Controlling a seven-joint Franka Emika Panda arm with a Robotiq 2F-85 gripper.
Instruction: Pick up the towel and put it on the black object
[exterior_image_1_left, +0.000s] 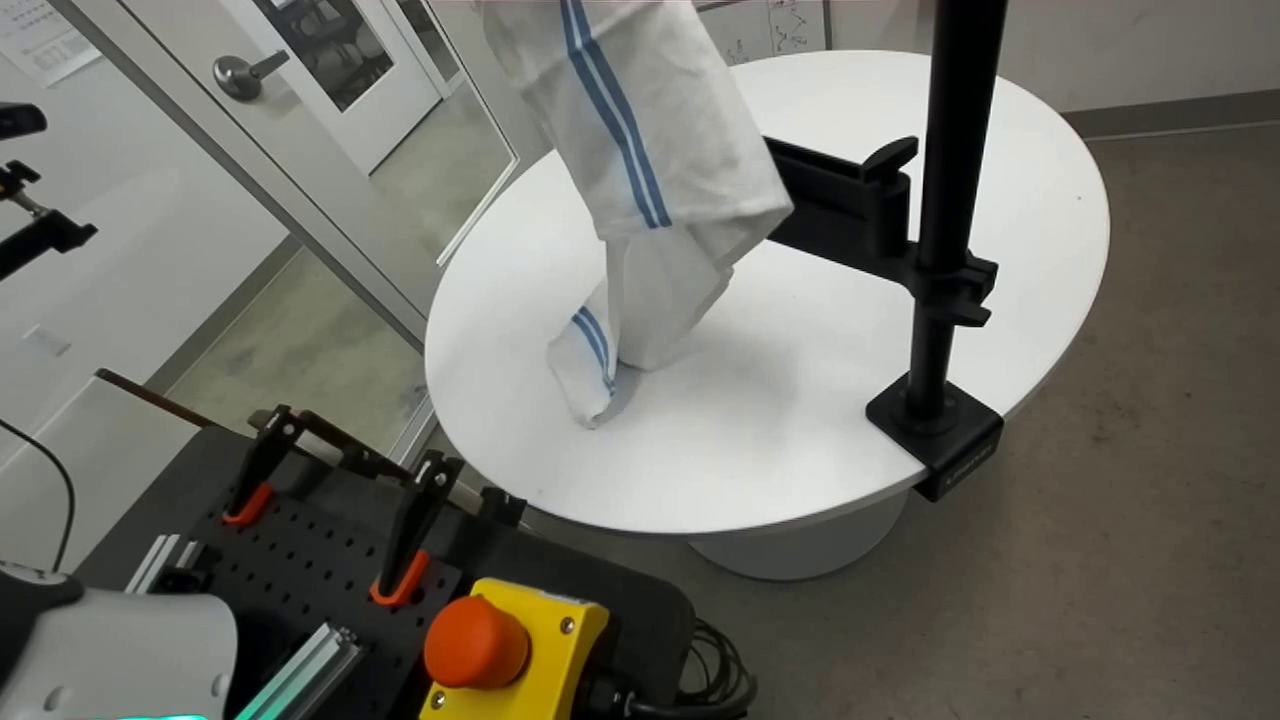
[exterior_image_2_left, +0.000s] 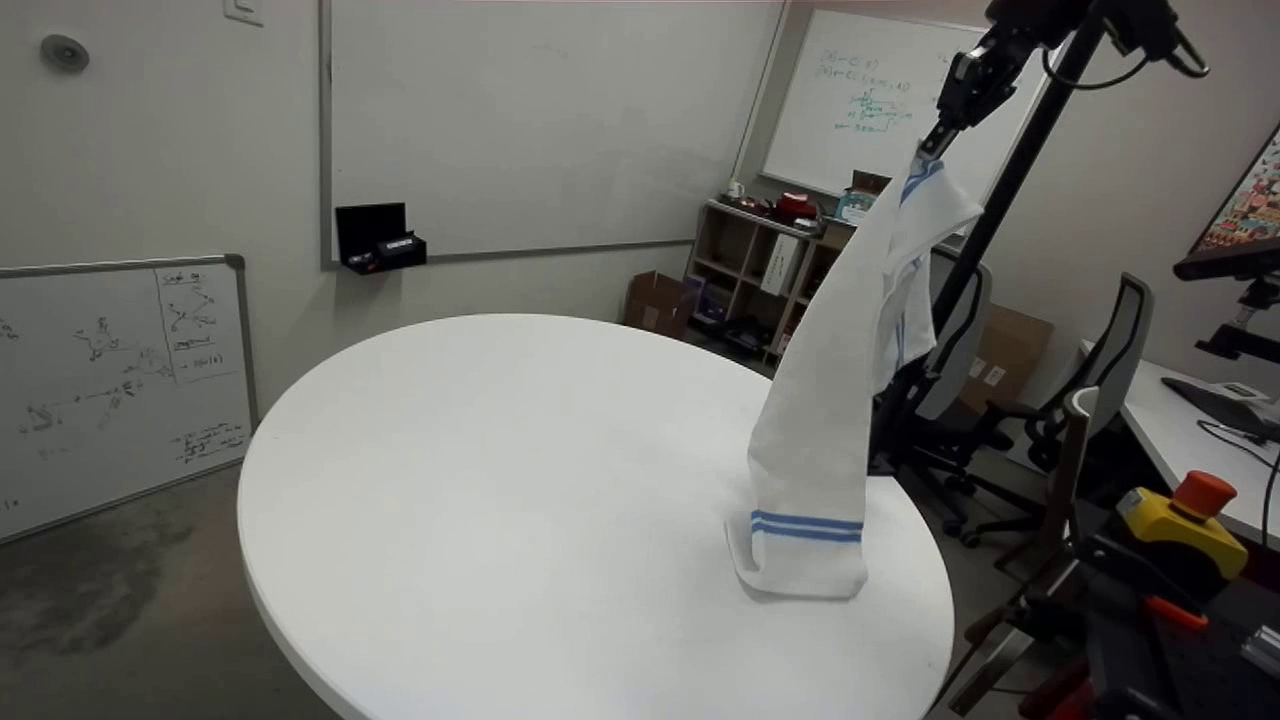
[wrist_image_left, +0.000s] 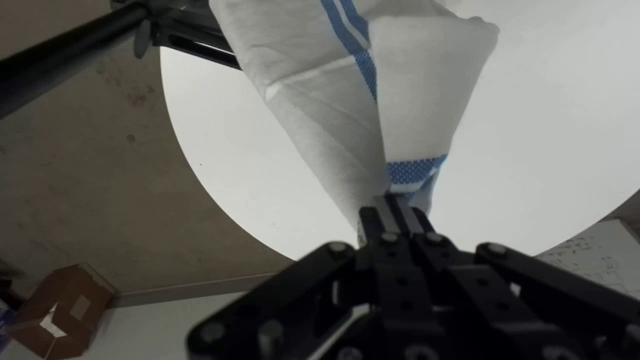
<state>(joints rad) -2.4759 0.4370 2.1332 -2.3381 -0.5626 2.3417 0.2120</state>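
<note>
Dangling from jaws clenched on one end, the white towel (exterior_image_2_left: 818, 400) shows paired blue stripes and loose folds, its lower end down at the round worktop (exterior_image_2_left: 500, 480) (whether touching, I cannot tell). In an exterior view it hides part of the side arm (exterior_image_1_left: 825, 212) of a black stand (exterior_image_1_left: 948, 210) at the worktop's edge; a yellow box (exterior_image_1_left: 550, 640) with a red button (exterior_image_1_left: 476, 642) sits nearby.
</note>
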